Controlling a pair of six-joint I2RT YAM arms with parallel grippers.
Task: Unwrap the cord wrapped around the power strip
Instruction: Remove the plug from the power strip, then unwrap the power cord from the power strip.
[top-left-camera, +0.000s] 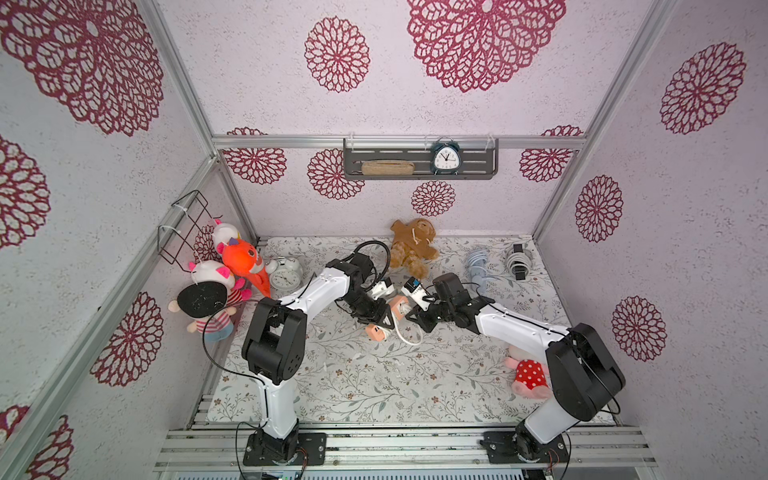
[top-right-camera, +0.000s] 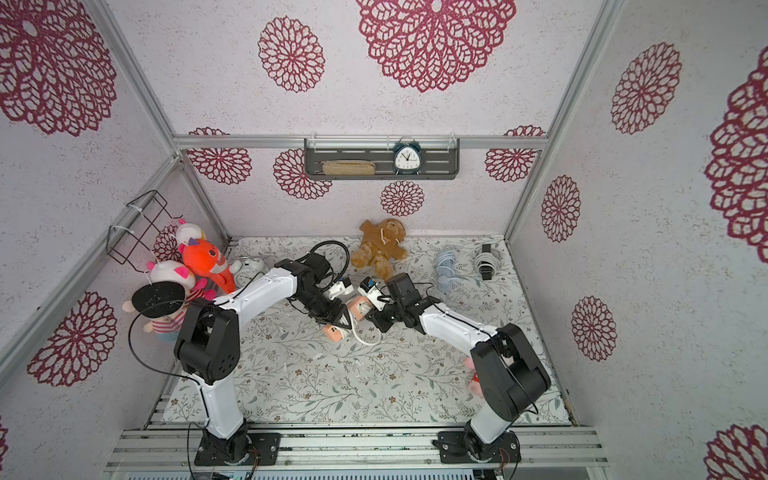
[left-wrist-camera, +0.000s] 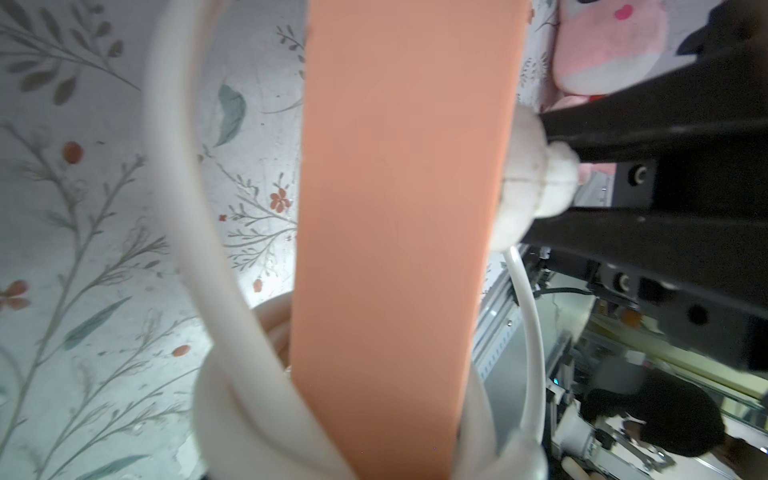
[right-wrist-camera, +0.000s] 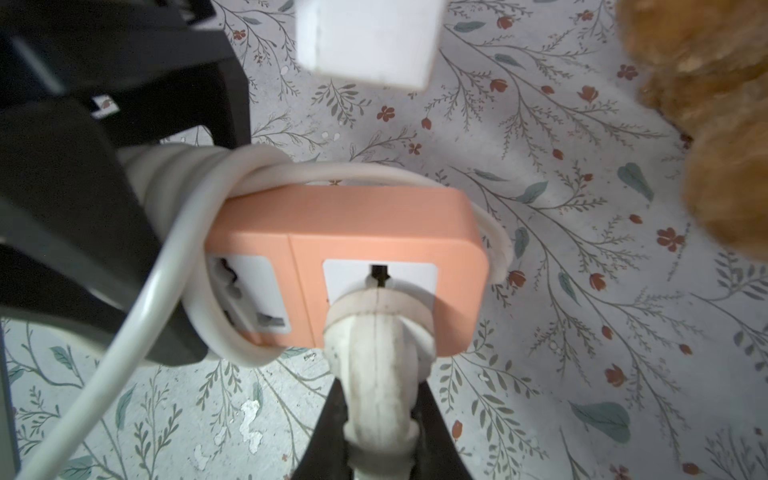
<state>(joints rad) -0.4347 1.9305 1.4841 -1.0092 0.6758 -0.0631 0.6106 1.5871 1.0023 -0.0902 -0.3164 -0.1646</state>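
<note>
Right wrist view, closest in: one peach power strip (right-wrist-camera: 345, 224) with one white cord (right-wrist-camera: 143, 307) wound in several turns around one end. The cord's single plug (right-wrist-camera: 376, 332) is pushed into one of the two sockets showing on the strip's face. The right gripper (right-wrist-camera: 379, 395) has a black finger pressed against each side of that plug, pinching it.

At the wrapped end, the left gripper (top-left-camera: 385, 319) is clamped across the strip's body. In both top views peach shows on either side of its jaws. So the strip sits mid-table between the two grippers, touching both. A slack loop of cord hangs above the flowered table (top-left-camera: 353, 386) just in front of it.

Standing back, I count two arms rising from the front rail and six plush toys. One pink plush in red dots (top-left-camera: 528, 374) lies at the front by the right arm. Four are huddled by the left arm, the orange fox (top-left-camera: 241, 262) brightest among them. One brown bear (top-left-camera: 411, 245) lies at the back.

There are two alarm clocks: a pale clock (top-left-camera: 286, 273) beside the huddle and a dark clock (top-left-camera: 445, 158) up on the wall shelf (top-left-camera: 419, 177). Two coiled cables lie far right, a blue coil (top-left-camera: 478, 266) and a white coil (top-left-camera: 517, 259), well apart from both grippers.
</note>
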